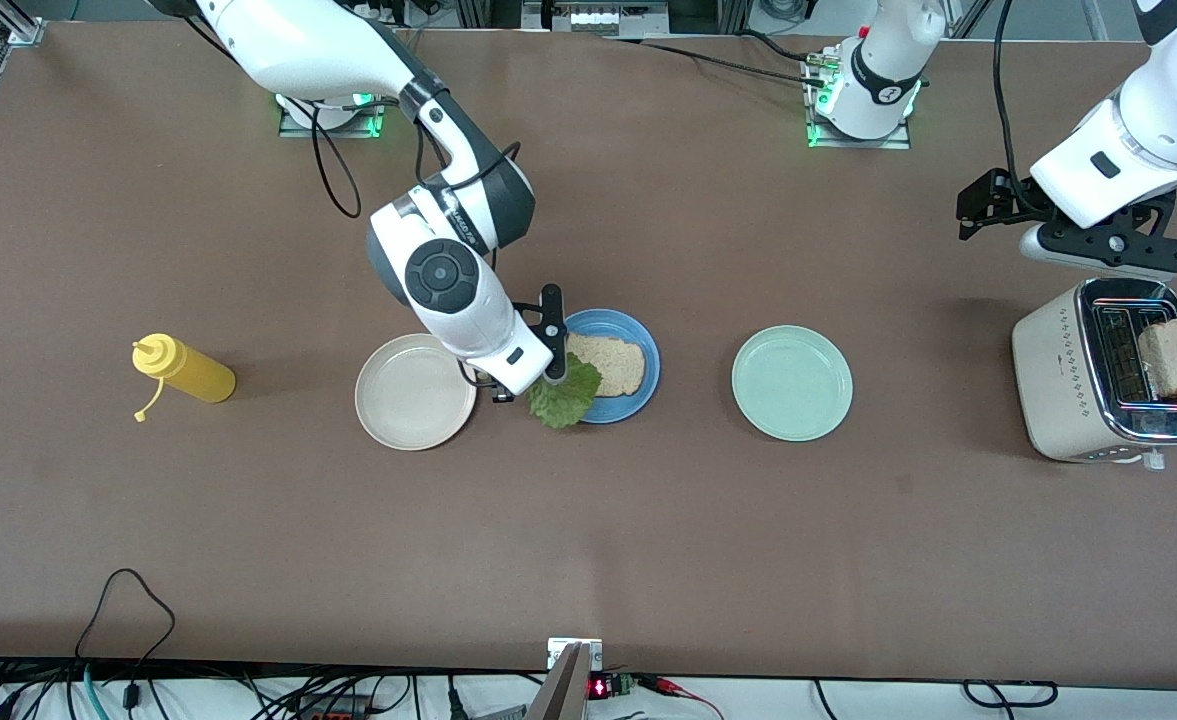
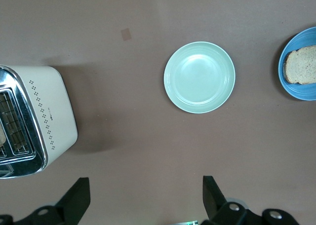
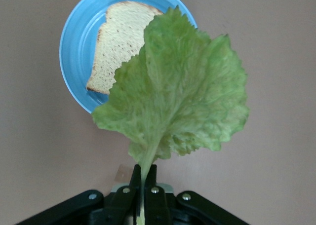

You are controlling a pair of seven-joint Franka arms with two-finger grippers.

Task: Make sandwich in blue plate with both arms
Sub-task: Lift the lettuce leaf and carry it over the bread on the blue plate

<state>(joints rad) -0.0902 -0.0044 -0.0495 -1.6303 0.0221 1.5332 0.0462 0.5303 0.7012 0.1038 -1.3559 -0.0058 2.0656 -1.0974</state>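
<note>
The blue plate lies mid-table with one slice of bread on it. My right gripper is shut on the stem of a green lettuce leaf and holds it over the plate's edge toward the beige plate. In the right wrist view the leaf hangs from the shut gripper and partly covers the bread and plate. A second bread slice sticks out of the toaster. My left gripper is high over the bare table near the toaster, open and empty.
A beige plate lies beside the blue plate toward the right arm's end, and a pale green plate toward the left arm's end. A yellow squeeze bottle lies on its side at the right arm's end.
</note>
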